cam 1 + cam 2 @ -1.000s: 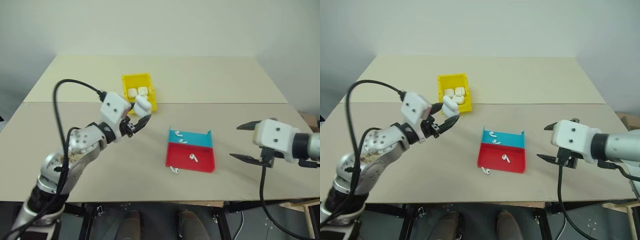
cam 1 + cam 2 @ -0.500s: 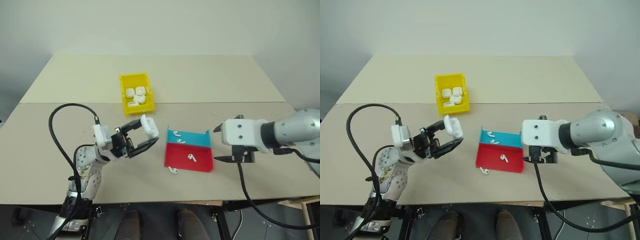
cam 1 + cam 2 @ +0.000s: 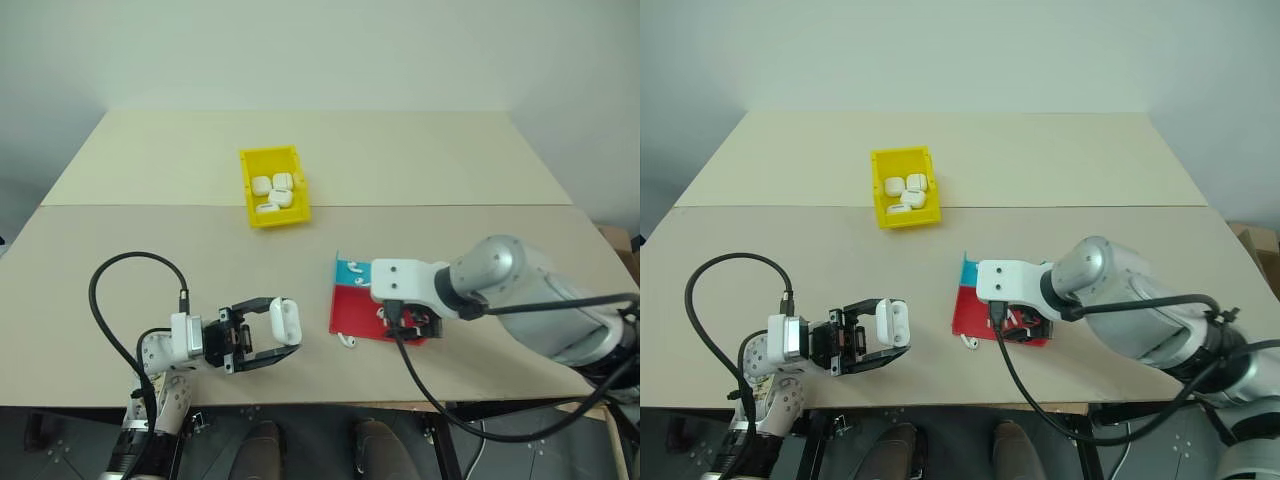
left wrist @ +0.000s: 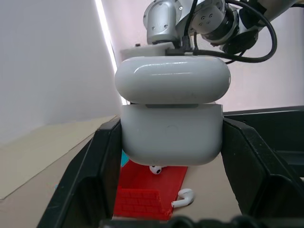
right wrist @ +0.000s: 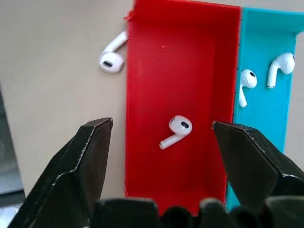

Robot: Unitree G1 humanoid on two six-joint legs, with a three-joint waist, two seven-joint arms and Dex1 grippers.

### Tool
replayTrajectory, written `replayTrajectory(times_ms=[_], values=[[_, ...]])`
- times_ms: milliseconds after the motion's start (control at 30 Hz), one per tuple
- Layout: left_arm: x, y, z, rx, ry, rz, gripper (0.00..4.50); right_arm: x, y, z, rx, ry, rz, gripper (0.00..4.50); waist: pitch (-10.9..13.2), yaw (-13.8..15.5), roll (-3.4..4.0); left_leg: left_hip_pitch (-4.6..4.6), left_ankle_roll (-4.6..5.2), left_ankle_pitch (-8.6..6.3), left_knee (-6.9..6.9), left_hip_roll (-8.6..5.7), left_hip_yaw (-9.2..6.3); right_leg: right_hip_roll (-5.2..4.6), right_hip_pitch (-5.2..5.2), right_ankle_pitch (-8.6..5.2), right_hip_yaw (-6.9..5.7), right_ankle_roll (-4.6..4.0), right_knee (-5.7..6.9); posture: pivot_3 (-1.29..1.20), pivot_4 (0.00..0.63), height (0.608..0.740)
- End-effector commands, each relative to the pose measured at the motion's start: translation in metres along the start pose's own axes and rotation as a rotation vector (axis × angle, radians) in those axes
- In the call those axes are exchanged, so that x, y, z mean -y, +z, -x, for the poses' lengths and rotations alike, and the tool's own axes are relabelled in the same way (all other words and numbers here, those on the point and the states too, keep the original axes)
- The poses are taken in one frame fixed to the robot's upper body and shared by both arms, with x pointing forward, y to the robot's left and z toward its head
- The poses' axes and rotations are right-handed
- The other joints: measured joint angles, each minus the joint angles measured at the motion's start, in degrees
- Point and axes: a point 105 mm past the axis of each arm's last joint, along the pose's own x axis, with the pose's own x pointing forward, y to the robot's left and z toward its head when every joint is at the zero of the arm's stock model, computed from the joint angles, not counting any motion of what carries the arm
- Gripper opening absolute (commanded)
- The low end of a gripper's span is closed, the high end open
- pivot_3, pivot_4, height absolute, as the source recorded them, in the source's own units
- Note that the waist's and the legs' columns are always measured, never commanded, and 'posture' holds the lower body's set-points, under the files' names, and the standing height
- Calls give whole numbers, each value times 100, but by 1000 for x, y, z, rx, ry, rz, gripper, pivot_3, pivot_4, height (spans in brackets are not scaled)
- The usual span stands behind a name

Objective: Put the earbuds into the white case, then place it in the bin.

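Observation:
My left gripper (image 3: 285, 325) is shut on the white case (image 4: 171, 114), holding it just above the table near the front edge, left of the tray. My right gripper (image 5: 161, 126) hangs open and points down over the red half of the tray (image 5: 190, 71). One earbud (image 5: 175, 129) lies in the red half, between the fingers and below them. Two more earbuds (image 5: 246, 83) rest in the blue half, and another earbud (image 3: 348, 341) lies on the table by the tray's near left corner. The yellow bin (image 3: 247, 185) stands farther back on the left.
The bin holds several white cases (image 3: 272, 187). A black cable (image 3: 120, 330) loops from my left arm over the table's front left. A seam (image 3: 150, 206) runs across the table behind the tray.
My left arm dropped back toward the table's front edge, keeping the case. My right arm swung left from the table's right side and now points down over the tray.

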Motion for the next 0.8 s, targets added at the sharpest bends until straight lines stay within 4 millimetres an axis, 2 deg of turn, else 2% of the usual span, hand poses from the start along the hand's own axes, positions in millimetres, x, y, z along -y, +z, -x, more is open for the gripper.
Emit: replayTrajectory(times_ms=[33, 67, 133, 233, 333, 567, 800], values=[[2, 9, -2, 2, -1, -61, 2808, 5, 0, 5, -2, -73, -95, 3907, 0, -2, 0, 0, 0, 0, 0, 0, 0, 0, 1, -1, 0, -1, 0, 0, 150, 740], [2, 9, -2, 1, 0, -65, 2808, 5, -1, 4, -6, -82, -127, 3907, 0, -8, 0, 0, 0, 0, 0, 1, 0, 0, 1, -1, -1, -1, -1, 0, 150, 740], [1, 10, -3, -6, 14, -64, 2808, 4, -6, -1, -28, -119, -197, 3530, 0, -10, 0, 0, 0, 0, 0, 1, 0, 0, 0, -1, 0, -1, -1, 0, 150, 740], [0, 10, -6, -9, 17, -74, 2808, -1, -7, -3, -29, -134, -258, 2698, -1, -12, 1, 0, 0, 0, 0, 1, -2, 1, 1, -1, -1, -1, 1, 0, 150, 740], [-2, 8, -7, -21, 11, -80, 2808, -4, -8, -6, -23, -156, -298, 2698, -1, -13, 1, -1, 0, 0, 0, 1, -2, 1, 1, -1, -1, 0, 0, 0, 150, 740], [-4, 6, -9, -32, -3, -80, 2808, 8, -14, -9, -24, -246, -361, 2698, -1, -28, 1, -1, 0, 0, 0, 1, -2, 3, 2, -2, -2, 1, -1, 0, 150, 740], [0, 4, -8, -48, -24, -84, 2808, 8, -16, -14, -24, -230, -397, 2698, -1, -43, 1, 0, 1, 0, -1, 2, -4, 4, 2, -2, -2, 1, -1, 0, 150, 740]])
